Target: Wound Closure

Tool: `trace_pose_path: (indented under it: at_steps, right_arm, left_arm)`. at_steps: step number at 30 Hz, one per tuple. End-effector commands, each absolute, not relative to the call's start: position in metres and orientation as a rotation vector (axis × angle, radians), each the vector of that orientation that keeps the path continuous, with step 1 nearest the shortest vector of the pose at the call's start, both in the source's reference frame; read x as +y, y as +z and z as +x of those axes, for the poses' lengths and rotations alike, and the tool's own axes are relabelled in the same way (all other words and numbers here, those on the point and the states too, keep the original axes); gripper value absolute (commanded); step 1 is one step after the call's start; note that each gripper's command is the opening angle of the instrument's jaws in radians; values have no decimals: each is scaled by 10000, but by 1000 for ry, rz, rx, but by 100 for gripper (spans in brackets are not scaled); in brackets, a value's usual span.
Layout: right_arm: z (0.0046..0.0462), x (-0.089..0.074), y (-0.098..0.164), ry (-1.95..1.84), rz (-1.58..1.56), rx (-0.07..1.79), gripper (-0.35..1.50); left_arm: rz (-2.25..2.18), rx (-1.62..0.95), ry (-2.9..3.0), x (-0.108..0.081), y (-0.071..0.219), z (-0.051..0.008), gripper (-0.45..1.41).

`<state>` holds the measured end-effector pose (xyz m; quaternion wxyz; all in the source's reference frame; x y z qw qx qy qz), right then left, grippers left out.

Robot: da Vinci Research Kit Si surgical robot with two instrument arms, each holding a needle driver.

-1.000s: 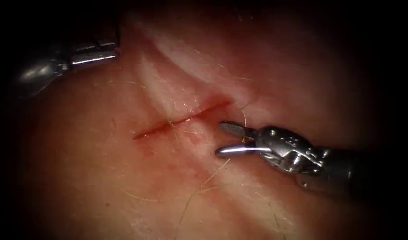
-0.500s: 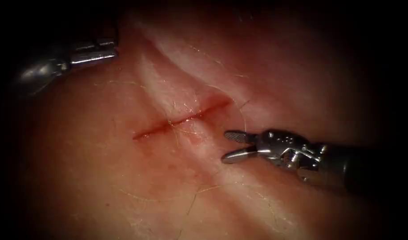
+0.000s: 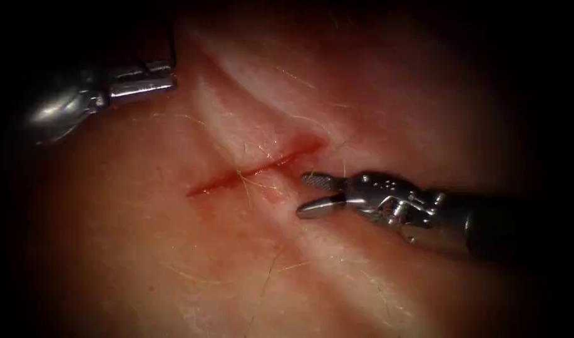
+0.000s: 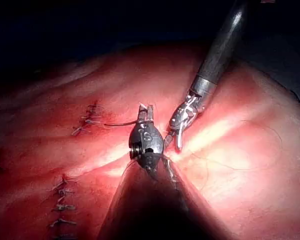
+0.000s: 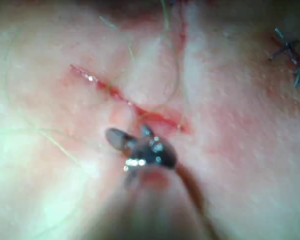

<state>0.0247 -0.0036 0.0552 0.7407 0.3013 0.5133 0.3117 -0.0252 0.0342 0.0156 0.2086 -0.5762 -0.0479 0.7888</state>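
The right tool (image 3: 313,194) has shifted left and up toward the cut (image 3: 255,166) since a second ago, its jaws narrower but still apart and holding nothing.

At the upper left of the endoscope frame, the left tool (image 3: 150,82) has its jaws together; whether it holds anything cannot be told there. In the left wrist view a dark curved needle (image 4: 121,123) juts from its tip, over the tissue (image 3: 174,250). Older stitched rows (image 4: 87,120) lie nearby. Fine pale thread (image 5: 172,60) crosses the cut.
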Motion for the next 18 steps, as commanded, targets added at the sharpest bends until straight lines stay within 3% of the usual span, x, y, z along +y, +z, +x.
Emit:
trace_pose_path:
  at_steps: [1,6,8,10,18]
  right_arm:
    - [256,-37,556,678,666,1136,74]
    - [259,-29,549,689,666,1169,59]
    - [260,-26,542,681,660,1182,25]
    - [260,-24,535,665,649,1194,-35]
    - [256,-27,531,614,634,1215,-35]
  left_arm:
    - [-1607,-132,2195,344,162,-257,-45]
    - [-1615,-133,2194,342,165,-261,-45]
    - [-1615,-131,2194,341,165,-262,-45]
    - [-1614,-131,2194,341,165,-263,-45]
    - [-1614,-127,2195,339,167,-264,-45]
